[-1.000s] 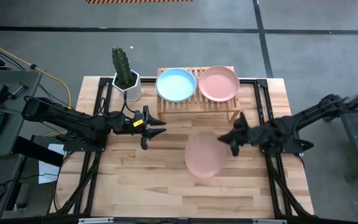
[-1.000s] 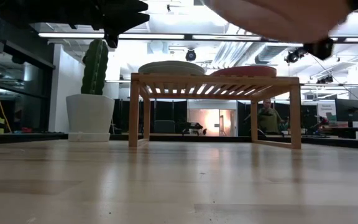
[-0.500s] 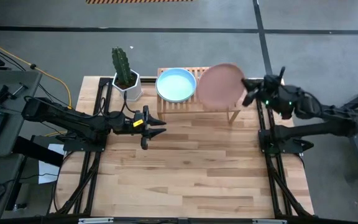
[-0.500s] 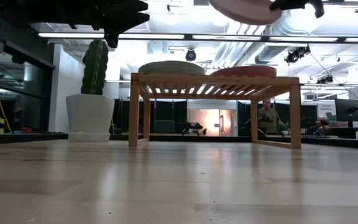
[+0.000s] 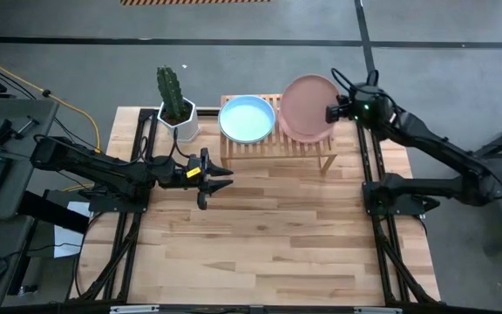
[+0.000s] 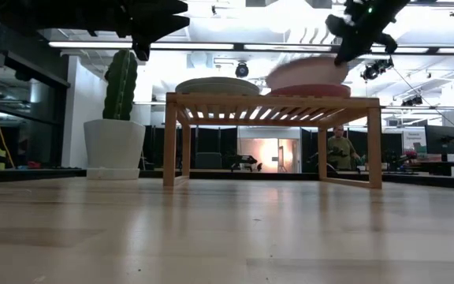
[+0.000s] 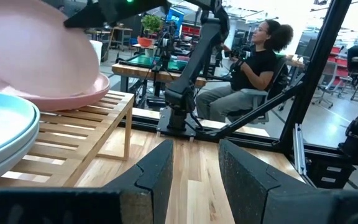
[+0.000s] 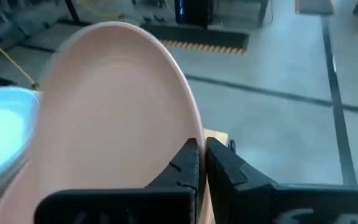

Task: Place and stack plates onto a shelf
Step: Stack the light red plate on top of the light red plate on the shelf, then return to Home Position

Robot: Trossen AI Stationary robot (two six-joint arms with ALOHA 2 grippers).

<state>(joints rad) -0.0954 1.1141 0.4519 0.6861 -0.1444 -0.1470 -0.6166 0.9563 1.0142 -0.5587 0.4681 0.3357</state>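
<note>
Right tool (image 5: 331, 113) pinches a pink plate (image 5: 308, 105) by its rim, tilted just over the pink plate (image 6: 310, 91) already on the shelf (image 6: 270, 101).

Left tool (image 5: 225, 172), fingers apart and empty, waits over the desk (image 5: 260, 253). The plate looks light, stiff and smooth; a rim pinch suits it. A second ago it hung lower over mid-desk; now it is beside the blue plate (image 5: 247, 118).

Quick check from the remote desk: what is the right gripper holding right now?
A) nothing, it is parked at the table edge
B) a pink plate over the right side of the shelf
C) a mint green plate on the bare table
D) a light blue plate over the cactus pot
B: the right gripper is shut on the rim of a pink plate, tilted above the pink plate already on the right side of the shelf.
</note>
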